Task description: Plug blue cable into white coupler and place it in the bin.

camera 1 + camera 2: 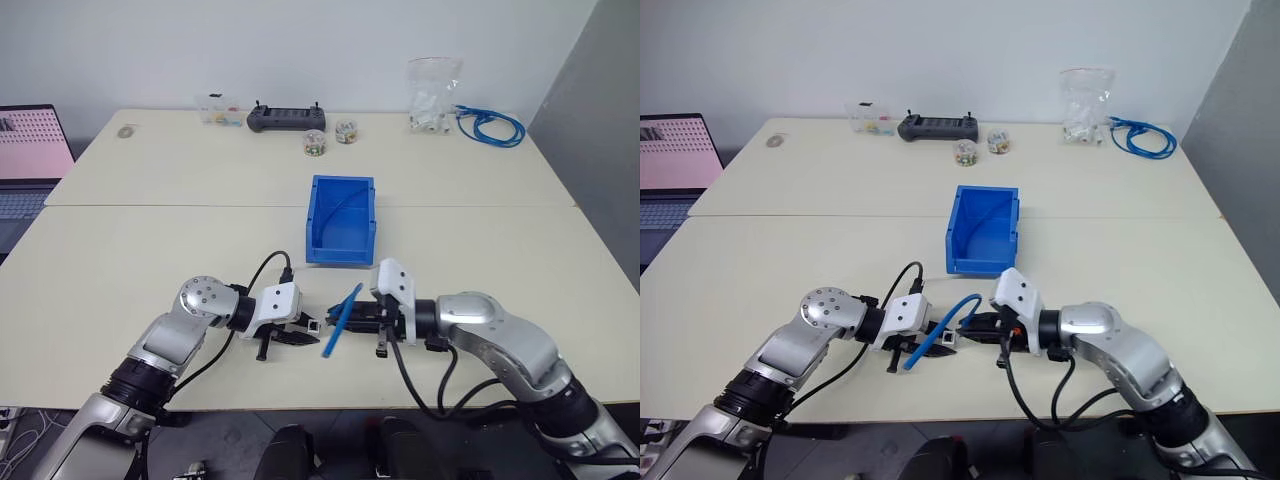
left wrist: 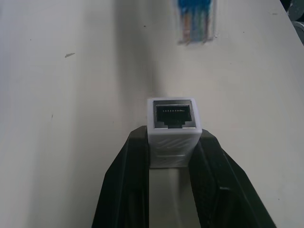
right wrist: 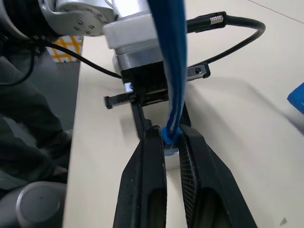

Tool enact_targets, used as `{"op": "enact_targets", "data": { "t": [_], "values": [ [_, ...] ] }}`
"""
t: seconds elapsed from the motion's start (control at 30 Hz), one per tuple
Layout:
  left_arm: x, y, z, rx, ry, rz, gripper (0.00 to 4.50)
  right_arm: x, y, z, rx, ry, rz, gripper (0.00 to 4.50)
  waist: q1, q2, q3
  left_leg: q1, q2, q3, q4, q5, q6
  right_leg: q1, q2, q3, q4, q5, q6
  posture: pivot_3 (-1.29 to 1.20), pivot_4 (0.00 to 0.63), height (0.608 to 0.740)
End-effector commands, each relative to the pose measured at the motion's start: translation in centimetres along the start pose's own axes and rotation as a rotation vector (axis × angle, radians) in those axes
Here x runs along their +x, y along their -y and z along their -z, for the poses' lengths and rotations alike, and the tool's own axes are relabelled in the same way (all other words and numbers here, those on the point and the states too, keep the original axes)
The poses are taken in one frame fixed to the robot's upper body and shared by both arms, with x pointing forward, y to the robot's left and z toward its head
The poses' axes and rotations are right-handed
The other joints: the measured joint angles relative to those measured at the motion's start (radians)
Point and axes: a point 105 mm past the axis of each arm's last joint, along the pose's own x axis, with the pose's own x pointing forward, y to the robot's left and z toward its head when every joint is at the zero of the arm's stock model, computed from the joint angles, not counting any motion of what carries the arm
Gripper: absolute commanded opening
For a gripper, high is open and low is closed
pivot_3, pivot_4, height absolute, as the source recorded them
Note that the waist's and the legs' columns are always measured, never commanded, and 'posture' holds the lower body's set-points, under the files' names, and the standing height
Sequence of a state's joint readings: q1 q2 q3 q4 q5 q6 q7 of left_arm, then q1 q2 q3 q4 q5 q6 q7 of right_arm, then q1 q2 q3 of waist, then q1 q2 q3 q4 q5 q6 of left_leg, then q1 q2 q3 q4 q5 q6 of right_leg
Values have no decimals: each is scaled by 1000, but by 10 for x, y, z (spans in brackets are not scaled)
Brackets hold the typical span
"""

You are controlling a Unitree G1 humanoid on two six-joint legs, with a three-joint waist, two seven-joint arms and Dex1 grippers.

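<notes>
Two grippers face each other just above the near table (image 1: 120,260), each closed on one part. The white coupler (image 2: 172,130) sits clamped between the left gripper's (image 1: 300,335) black fingers (image 2: 126,190), its dark socket opening turned outward with a row of fine contacts visible inside. The blue cable (image 1: 341,318) is pinched near its plug end by the right gripper (image 1: 352,322), whose fingers (image 3: 147,180) press together on it; the cord's free length sticks out at a slant between the two grippers. In the left wrist view the cable's clear plug (image 2: 196,21), with coloured wires inside, lies ahead of the socket, apart from it. One bin (image 1: 341,222) stands open-topped beyond the grippers, near the seam between the two tables. Along the far edge are a black controller (image 1: 286,117), two small round containers (image 1: 330,137), a clear bag (image 1: 433,95) and a coiled bundle of blue cable (image 1: 492,126). No writing can be read.
</notes>
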State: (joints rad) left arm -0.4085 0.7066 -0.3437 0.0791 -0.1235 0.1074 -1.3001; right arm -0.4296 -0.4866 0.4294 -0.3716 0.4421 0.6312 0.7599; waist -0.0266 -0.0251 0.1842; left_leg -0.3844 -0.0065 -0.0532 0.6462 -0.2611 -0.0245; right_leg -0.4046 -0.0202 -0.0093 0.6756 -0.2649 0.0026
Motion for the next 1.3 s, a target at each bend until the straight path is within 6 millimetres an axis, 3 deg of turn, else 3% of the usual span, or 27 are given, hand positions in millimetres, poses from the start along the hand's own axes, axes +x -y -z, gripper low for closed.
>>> {"op": "enact_targets", "data": {
  "t": [0.03, 0.33, 1.3],
  "values": [
    [5, 14, 14, -49, -60, 52, 793, 9, 1, -10, -83, 8, -5, 109, 0, 0, 0, 0, 0, 0, 0, 0, 0, 0, 0, 0, 0, 0, 0, 0, 150, 740],
    [1, 14, 16, -69, -79, 49, 793, 23, -1, -8, -118, -12, -26, 109, -1, 0, 0, 1, 0, 0, 0, 0, 0, 0, 0, 0, 2, 0, 0, 0, 150, 740],
    [5, 5, 10, -143, -45, -45, 793, 30, -9, 18, -113, -131, -102, 108, -3, 1, -4, 3, 0, 0, 0, 0, 0, 1, 0, 0, 4, 0, 0, 0, 150, 740]
  ]
}}
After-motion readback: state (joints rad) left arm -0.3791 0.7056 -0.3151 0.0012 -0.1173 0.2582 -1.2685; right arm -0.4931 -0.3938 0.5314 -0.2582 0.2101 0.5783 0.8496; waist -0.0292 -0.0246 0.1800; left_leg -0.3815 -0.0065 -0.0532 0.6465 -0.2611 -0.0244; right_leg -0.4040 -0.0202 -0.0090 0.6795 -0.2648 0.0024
